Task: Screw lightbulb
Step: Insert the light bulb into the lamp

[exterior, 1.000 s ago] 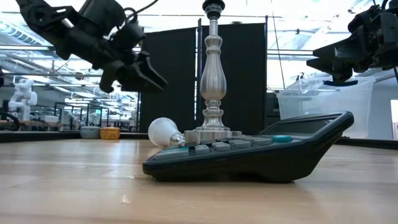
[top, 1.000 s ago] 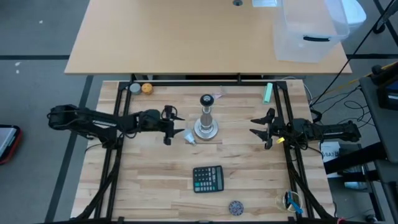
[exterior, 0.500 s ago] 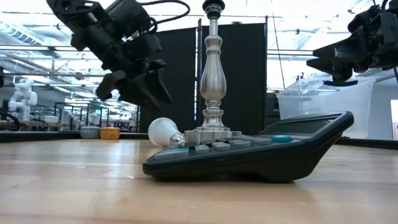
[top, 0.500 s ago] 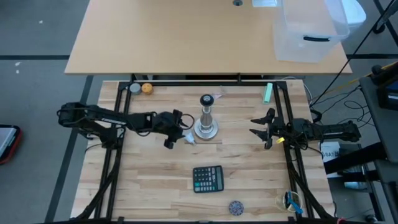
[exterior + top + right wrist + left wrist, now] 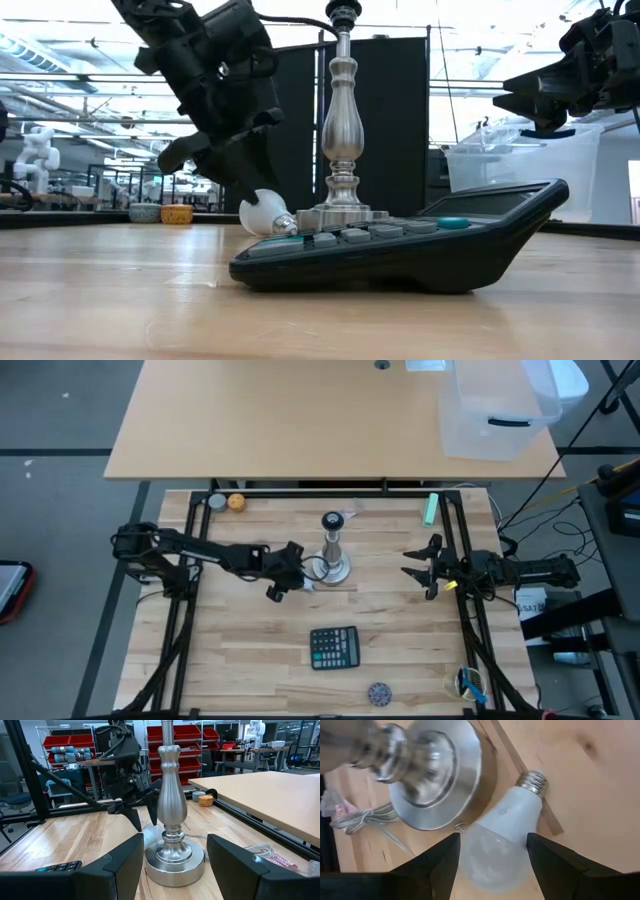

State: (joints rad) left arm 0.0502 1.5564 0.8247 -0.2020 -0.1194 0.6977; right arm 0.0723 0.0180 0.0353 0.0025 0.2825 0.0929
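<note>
The lightbulb (image 5: 502,832) lies on its side on the table, its frosted globe against the rim of the silver stand's round base (image 5: 427,775) and its screw base (image 5: 532,780) pointing away from my left gripper. In the high view the lightbulb (image 5: 306,583) is just left of the stand (image 5: 332,558). My left gripper (image 5: 493,837) is open and slants down over the globe, one finger on each side of it; I see no touch. My right gripper (image 5: 406,564) waits open and level at the table's right side, facing the stand (image 5: 170,820).
A black calculator (image 5: 335,647) lies nearer the front edge. An orange tub (image 5: 236,502) sits at the far left corner, and a green item (image 5: 430,508) at the far right. A thin cable (image 5: 360,817) runs from the stand's base. A small round dark item (image 5: 379,692) lies at the front.
My left gripper has gone toward the table's right, up to the lightbulb, tipping from a shallow slant to a steep downward one and sinking a little. Its fingers have stayed open. The lightbulb and the stand have not moved.
</note>
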